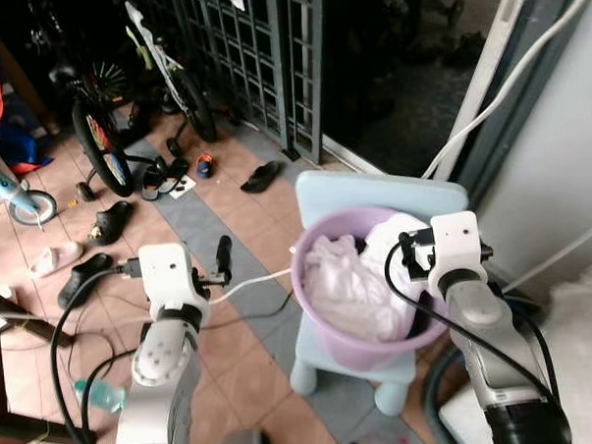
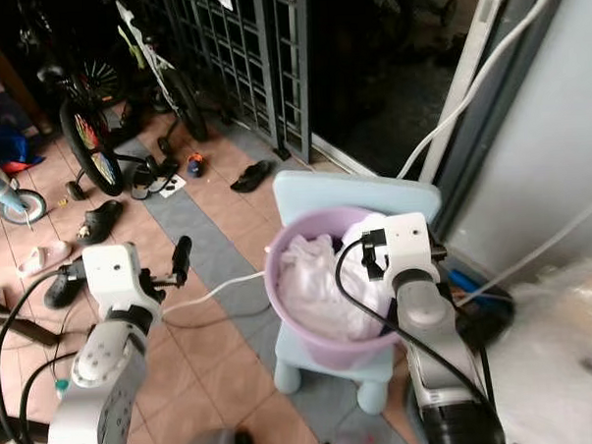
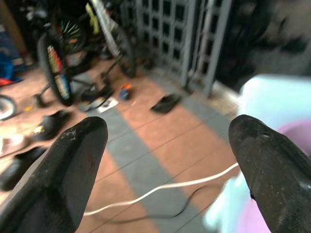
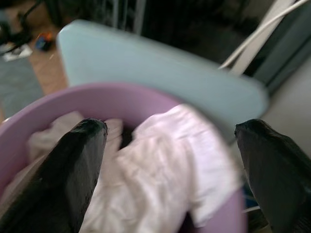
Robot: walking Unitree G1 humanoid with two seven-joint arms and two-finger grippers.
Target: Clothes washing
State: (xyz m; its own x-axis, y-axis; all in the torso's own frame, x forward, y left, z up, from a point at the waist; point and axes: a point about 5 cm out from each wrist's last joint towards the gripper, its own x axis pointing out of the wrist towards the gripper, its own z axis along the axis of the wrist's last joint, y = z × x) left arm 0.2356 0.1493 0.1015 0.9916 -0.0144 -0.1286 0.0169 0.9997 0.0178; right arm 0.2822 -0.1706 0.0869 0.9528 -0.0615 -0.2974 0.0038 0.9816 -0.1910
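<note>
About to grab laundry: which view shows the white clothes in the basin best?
The left eye view: the white clothes lie sharp in the purple basin. The right eye view matches it; the right wrist view is close but blurred; the left wrist view catches the basin's edge.

A bicycle (image 1: 100,132) leans by the dark metal gate (image 1: 259,56) on the tiled floor (image 1: 242,332). Black sandals (image 1: 109,222) and a pale slipper (image 1: 54,259) lie scattered near it. A white cord (image 1: 254,283) trails across the tiles.
</note>
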